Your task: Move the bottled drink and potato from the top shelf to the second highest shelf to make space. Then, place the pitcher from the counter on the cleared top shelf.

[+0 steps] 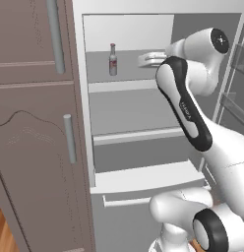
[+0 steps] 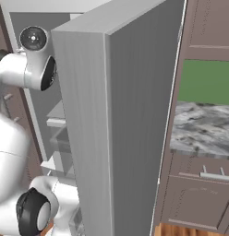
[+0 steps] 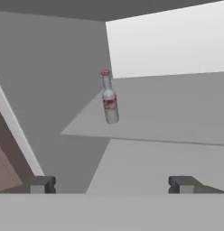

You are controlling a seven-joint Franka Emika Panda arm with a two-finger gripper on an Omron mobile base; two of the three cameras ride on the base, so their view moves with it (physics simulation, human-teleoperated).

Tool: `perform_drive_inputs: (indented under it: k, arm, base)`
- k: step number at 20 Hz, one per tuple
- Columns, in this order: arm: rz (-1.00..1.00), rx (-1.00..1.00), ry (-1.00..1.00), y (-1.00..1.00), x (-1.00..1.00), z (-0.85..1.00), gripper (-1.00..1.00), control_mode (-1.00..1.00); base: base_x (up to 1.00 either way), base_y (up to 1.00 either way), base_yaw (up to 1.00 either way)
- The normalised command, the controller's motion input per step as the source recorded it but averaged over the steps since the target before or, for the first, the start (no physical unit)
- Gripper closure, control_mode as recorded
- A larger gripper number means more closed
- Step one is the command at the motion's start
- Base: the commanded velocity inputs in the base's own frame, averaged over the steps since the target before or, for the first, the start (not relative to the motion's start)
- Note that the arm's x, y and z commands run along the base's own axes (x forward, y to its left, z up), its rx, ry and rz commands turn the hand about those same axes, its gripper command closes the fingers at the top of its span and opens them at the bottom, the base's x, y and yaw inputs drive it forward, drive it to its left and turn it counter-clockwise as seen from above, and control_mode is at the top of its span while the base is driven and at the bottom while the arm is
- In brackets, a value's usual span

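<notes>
You are looking into the open fridge. The bottle stands upright on the top shelf, near the left wall of the fridge. To the right of the bottle the shelf is bare and wide. The white front strip of the top shelf runs across just below the bottle. Under it is the second shelf, with bare grey room above its slab.

The hand is wide open. Its two dark fingertips stand far apart and hold nothing. They touch nothing. In the hand view the bottle stands beyond the fingertips, well apart from them, up and a bit left of the middle. In the left base view the hand is up at the height of the top shelf, to the right of the bottle, with a gap between them.

The fridge door stands open to the right of the arm, its edge facing you. Past the door is the counter, a marbled slab over brown cabinets. To the left of the bottle, outside the fridge, is a tall brown cabinet with grey handles.
</notes>
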Motion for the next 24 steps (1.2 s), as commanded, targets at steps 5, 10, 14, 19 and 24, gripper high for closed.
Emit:
perform_drive_inputs:
  k: [5, 10, 14, 19, 24]
  arm:
    - [0.0, -0.03, 0.07, 0.14, 0.45, 0.0, -1.0, -1.0]
    - [0.02, -0.06, 0.02, 0.26, 0.41, 0.0, -1.0, -1.0]
    - [0.01, -0.06, 0.0, 0.31, 0.42, 0.0, -1.0, -1.0]
    - [0.01, -0.02, 0.0, 0.16, 0.45, -0.04, -1.0, -1.0]
    - [0.02, 0.0, 0.0, 0.0, 0.43, -0.15, -1.0, -1.0]
  base:
    - [0.0, 0.0, 0.0]
    - [0.0, 0.0, 0.0]
    - [0.0, 0.0, 0.0]
    - [0.0, 0.0, 0.0]
    - [0.0, 0.0, 0.0]
